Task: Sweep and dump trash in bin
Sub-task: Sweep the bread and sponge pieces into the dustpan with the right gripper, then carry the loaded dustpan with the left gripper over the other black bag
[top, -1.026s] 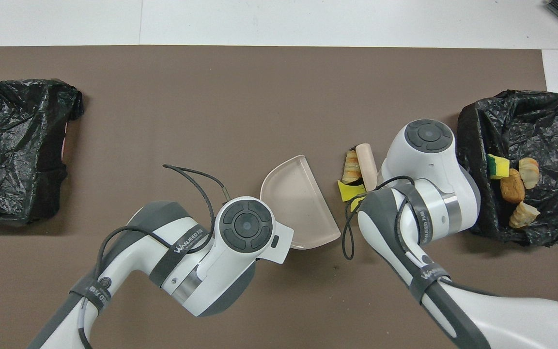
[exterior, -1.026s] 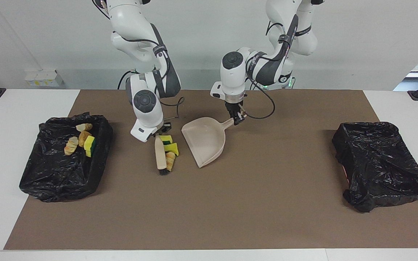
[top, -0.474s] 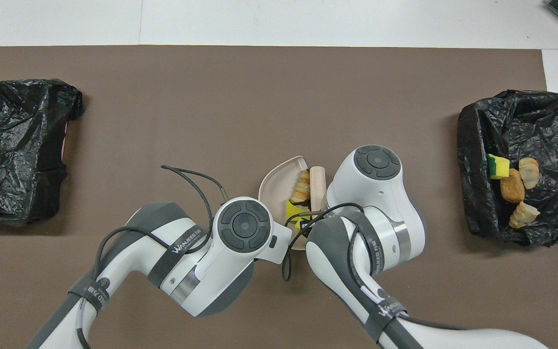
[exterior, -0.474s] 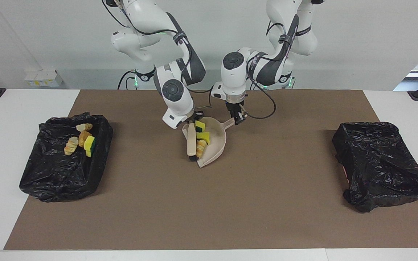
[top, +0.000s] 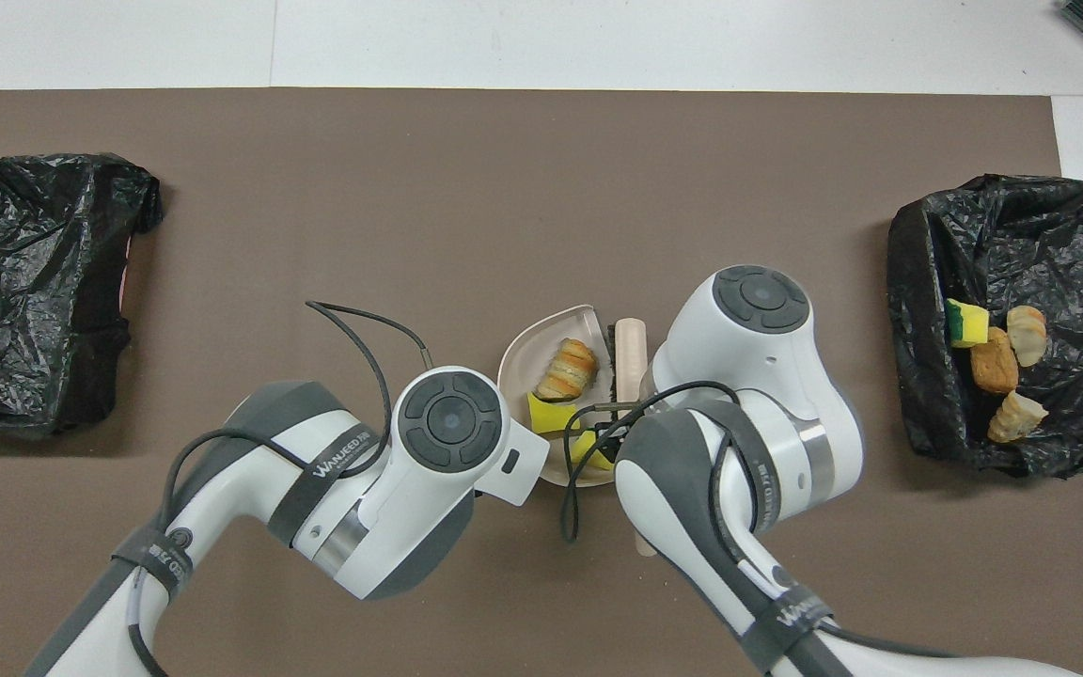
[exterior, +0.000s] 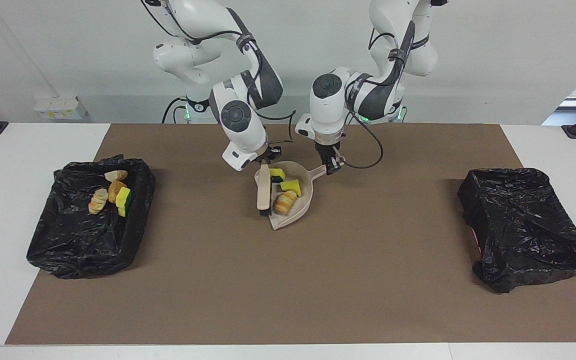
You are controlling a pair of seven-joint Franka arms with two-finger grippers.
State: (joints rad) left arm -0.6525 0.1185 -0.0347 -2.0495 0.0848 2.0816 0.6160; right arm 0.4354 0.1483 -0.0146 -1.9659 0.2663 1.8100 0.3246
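The beige dustpan [exterior: 298,210] [top: 525,350] lies mid-mat, its open mouth toward the right arm's end. My left gripper [exterior: 332,167] is shut on its handle [exterior: 319,173]. In the pan lie three pieces of trash: a golden bread bit [exterior: 285,202] [top: 568,369] and two yellow sponge pieces [exterior: 292,186] [exterior: 276,174] [top: 547,414]. My right gripper [exterior: 267,161] is shut on the beige brush [exterior: 263,192] [top: 630,353], which lies along the pan's mouth. In the overhead view both arms hide their fingertips.
A black-lined bin [exterior: 68,240] [top: 1059,226] at the right arm's end holds several trash pieces [exterior: 113,192] [top: 993,362]. A second black-lined bin [exterior: 528,225] [top: 24,291] sits at the left arm's end. A brown mat [exterior: 288,290] covers the table.
My right gripper has swept the brush toward the left arm's end, pushing three trash pieces off the mat into the dustpan. The left gripper has kept its hold on the handle.
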